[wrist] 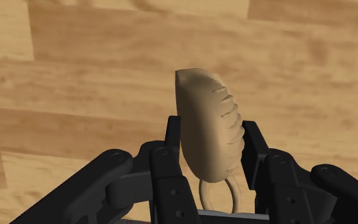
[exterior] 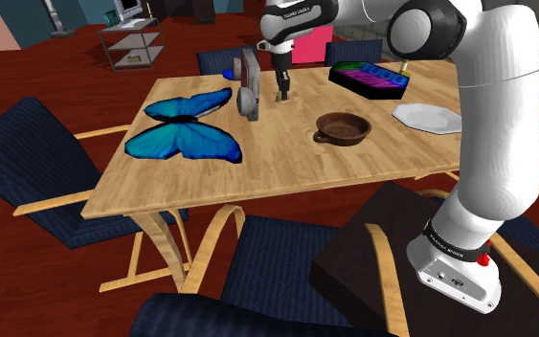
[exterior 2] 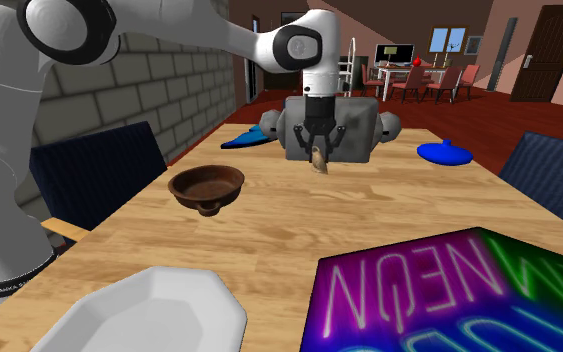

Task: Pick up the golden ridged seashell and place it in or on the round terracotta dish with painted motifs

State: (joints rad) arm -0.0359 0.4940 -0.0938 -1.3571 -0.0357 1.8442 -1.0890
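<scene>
A tan ridged seashell (wrist: pixel 209 127) stands on edge between my two black fingers (wrist: pixel 173 137), which clasp it on both sides. My gripper (exterior: pixel 281 93) hangs over the far middle of the wooden table (exterior: pixel 286 168), right in front of a grey boxy object (exterior: pixel 248 84). The shell (exterior 2: pixel 319 160) points down from the gripper (exterior 2: pixel 319 150), close to the tabletop; I cannot tell if it touches. The round dark-brown dish (exterior: pixel 342 126) sits to the shoulder view's right of the gripper, apart from it. This dish (exterior 2: pixel 207 186) holds nothing.
A large blue butterfly (exterior: pixel 186 129) lies on the shoulder view's left half of the table. A neon-lettered box (exterior: pixel 370 78) and a white plate (exterior: pixel 427 117) lie at the right. A small blue object (exterior 2: pixel 444 152) sits behind. Dark-blue chairs (exterior: pixel 28 153) ring the table.
</scene>
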